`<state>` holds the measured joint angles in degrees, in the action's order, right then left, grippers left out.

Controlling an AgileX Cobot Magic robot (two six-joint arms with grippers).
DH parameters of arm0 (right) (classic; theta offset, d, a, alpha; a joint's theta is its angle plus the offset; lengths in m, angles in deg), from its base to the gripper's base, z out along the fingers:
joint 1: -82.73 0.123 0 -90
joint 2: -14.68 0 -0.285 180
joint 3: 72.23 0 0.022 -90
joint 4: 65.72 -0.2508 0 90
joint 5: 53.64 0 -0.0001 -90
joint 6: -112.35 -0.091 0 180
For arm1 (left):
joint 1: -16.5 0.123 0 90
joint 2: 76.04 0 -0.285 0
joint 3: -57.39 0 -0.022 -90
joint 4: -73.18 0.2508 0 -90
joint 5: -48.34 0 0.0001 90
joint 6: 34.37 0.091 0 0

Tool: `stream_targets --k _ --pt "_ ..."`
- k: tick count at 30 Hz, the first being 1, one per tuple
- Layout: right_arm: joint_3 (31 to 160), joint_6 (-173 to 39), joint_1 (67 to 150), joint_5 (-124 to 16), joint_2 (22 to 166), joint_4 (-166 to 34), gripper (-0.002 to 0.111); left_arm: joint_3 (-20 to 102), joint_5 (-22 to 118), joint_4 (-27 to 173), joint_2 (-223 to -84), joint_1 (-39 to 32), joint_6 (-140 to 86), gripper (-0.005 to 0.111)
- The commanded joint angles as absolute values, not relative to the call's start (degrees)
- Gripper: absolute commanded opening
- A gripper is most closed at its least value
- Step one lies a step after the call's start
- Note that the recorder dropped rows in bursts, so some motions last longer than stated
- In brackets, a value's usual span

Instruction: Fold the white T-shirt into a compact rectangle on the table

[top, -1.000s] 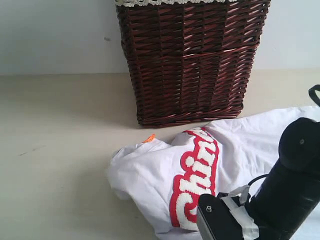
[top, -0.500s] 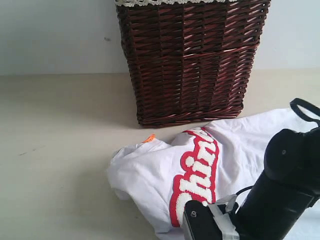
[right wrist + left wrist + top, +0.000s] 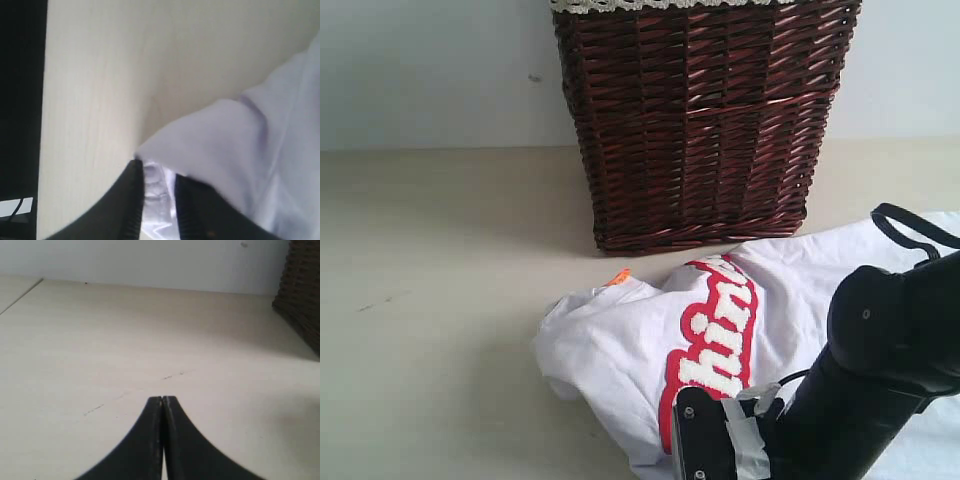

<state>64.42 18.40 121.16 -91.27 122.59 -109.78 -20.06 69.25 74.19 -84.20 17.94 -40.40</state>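
1. The T-shirt (image 3: 640, 350) lies crumpled on the table (image 3: 440, 300), just in front of the basket (image 3: 700, 120). It is bunched, not spread. The red-edged letters (image 3: 715, 360) run up a raised fold, and the orange neck tag (image 3: 618, 276) sits at the far edge, nearest the basket.
2. The right claw (image 3: 156, 172) is at the shirt's near edge. Its jaws stand close together with a fold of white cloth between them, and they are closing on it. The exterior view hides the claw behind the right arm (image 3: 880, 380).
3. The left claw (image 3: 162, 400) is pressed together on nothing, above bare table well to the left of the shirt.
4. Judgement: the step in hand is taking hold of the near edge so the shirt can be drawn out flat. No folding has begun.
5. Advice: the grip should be confirmed before lifting. How many layers will be pinched cannot be told.
6. Advice: the pull should be low and slow, away from the basket, so the cloth slides rather than bunches further.
7. Advice: the left claw would need to open and take a matching point on the edge, otherwise the shirt is likely to swing and twist.
8. Risk: a thin pinch may slip.
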Motion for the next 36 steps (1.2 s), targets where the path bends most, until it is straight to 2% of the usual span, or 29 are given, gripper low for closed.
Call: stream_targets --k 1,2,6,11,13,20,25,30,33,36 --pt "63.53 17.54 121.31 -89.64 124.46 -104.38 0.003 -19.83 68.61 74.01 -83.82 17.68 -40.52 0.0" --pt "63.53 17.3 121.31 -89.64 124.46 -104.35 0.0 -19.83 68.61 74.01 -83.82 17.68 -40.52 0.0" --pt "63.65 16.63 121.31 -93.19 121.59 -104.12 0.0 -19.83 68.61 74.01 -83.82 17.68 -40.52 0.0" --pt "63.65 24.19 121.31 -113.52 111.45 -105.0 0.0 -19.83 68.61 74.01 -83.82 17.68 -40.52 0.0" --pt "63.65 27.56 121.31 -117.53 109.51 -107.75 0.0 -19.83 68.61 74.01 -83.82 17.68 -40.52 0.0" --pt "63.65 37.0 121.31 -117.8 109.08 -132.57 0.0 -19.83 68.61 74.01 -83.82 17.68 -40.52 0.0" --pt "63.65 37.68 121.31 -123.6 109.08 -135.36 0.0 -19.83 68.61 74.01 -83.82 17.68 -40.52 0.0" --pt "63.65 34.5 121.31 -123.6 109.08 -130.2 0.0 -19.83 68.61 74.01 -83.82 17.68 -40.52 0.0" --pt "63.65 29.55 121.31 -123.6 109.08 -124.79 0.01 -19.83 68.61 74.01 -83.82 17.68 -40.52 0.0" --pt "63.65 27.93 121.31 -123.6 109.08 -120.07 0.027 -19.83 68.61 74.01 -83.82 17.68 -40.52 0.0"
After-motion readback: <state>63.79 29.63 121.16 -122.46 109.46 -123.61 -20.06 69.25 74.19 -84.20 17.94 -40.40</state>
